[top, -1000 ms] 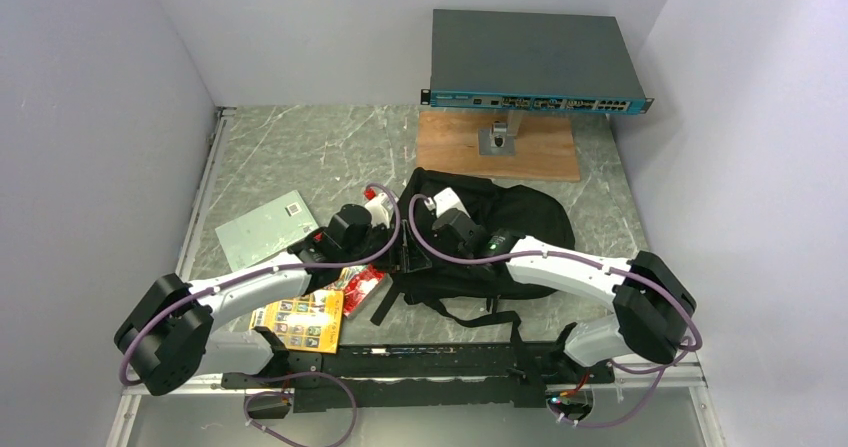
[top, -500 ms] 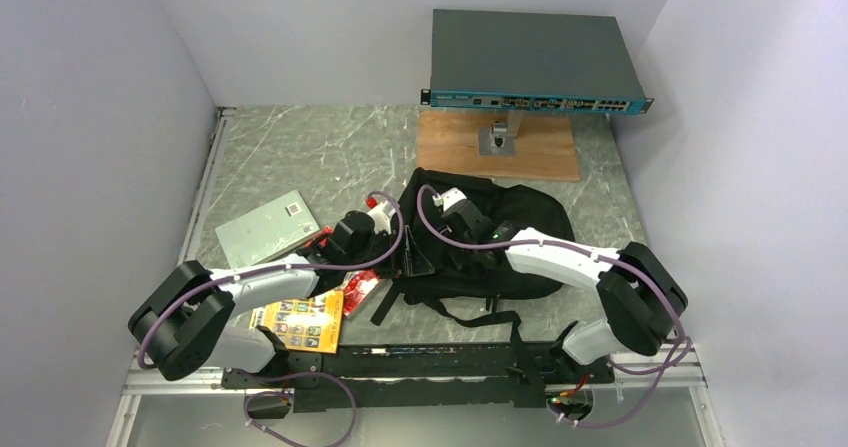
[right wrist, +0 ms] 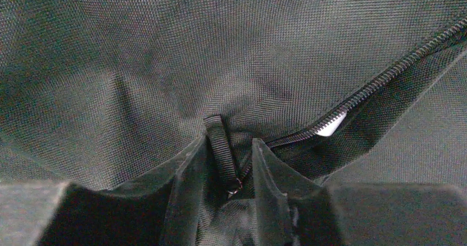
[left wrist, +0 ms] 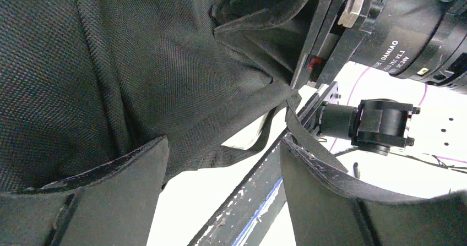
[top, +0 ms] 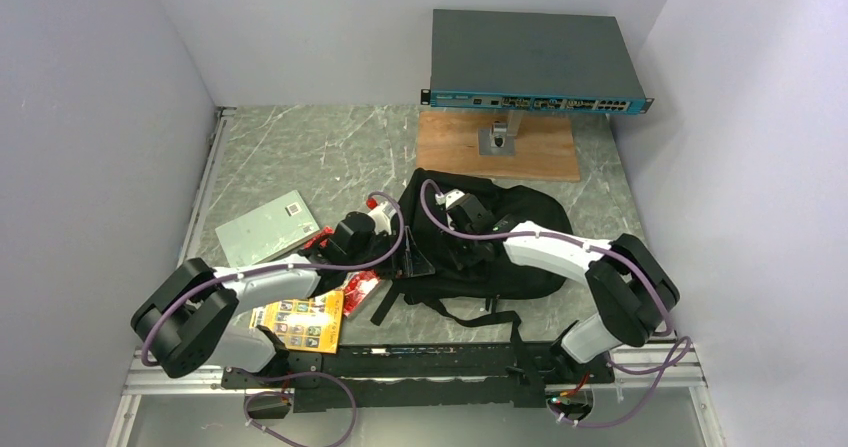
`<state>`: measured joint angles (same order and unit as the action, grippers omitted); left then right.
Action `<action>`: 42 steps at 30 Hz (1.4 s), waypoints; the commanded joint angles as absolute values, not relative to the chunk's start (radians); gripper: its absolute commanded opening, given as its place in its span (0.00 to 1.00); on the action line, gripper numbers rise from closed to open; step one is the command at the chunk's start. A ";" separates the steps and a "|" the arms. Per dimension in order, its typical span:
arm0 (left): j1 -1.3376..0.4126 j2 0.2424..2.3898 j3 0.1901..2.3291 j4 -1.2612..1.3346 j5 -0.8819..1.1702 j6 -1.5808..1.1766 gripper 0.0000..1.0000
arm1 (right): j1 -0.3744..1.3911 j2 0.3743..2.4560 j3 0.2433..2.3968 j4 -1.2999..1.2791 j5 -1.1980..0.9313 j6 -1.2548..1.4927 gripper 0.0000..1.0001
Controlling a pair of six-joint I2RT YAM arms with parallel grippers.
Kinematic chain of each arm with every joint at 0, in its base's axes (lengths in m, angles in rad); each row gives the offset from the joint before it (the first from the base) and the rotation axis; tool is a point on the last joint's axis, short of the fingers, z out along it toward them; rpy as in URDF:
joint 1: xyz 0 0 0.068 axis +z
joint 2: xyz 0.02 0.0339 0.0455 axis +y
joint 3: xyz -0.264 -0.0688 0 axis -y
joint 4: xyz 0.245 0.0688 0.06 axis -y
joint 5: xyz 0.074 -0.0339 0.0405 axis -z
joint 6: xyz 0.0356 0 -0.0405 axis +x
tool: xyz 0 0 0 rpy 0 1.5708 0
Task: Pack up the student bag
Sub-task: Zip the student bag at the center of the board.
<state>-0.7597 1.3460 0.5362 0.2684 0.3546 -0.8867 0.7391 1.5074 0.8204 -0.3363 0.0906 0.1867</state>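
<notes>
The student bag (top: 510,232), a black fabric backpack, lies flat mid-table with straps trailing toward me. My right gripper (right wrist: 230,147) presses down on its top cloth. Its jaws stand a little apart around the webbing zipper pull (right wrist: 219,147), which leans on the left finger. The zipper (right wrist: 380,83) runs off to the upper right, slightly parted, with something white (right wrist: 332,127) showing inside. My left gripper (left wrist: 223,152) is open at the bag's left edge (top: 405,257). Black fabric (left wrist: 110,75) lies by its left finger and a strap (left wrist: 308,144) by the right one.
A grey rack box with a teal front (top: 530,62) stands on a wooden board (top: 497,147) at the back. Left of the bag lie a pale green flat card (top: 265,229), a red packet (top: 360,289) and a yellow booklet (top: 298,322). Walls close both sides.
My right gripper's jaws have parted and it has shifted slightly along the bag top. The left gripper has opened a little wider and edged toward the bag.
</notes>
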 commanded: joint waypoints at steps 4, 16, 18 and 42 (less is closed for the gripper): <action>-0.761 1.371 0.531 0.331 0.375 -0.905 0.77 | 0.757 1.521 0.851 -0.378 0.170 0.206 0.11; -0.761 1.378 0.541 0.298 0.362 -0.908 0.70 | 0.736 1.277 0.821 -0.248 0.289 0.301 0.00; -0.763 1.369 0.556 0.308 0.388 -0.889 0.70 | 0.720 1.245 0.796 -0.224 0.261 0.327 0.00; -1.230 1.532 0.518 0.971 -0.330 0.295 0.91 | 0.619 1.138 0.753 -0.245 0.014 0.513 0.00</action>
<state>-1.1797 1.4517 0.5694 0.5598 -0.2584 0.0132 0.6247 1.1622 0.7498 -0.2977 0.0635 0.4805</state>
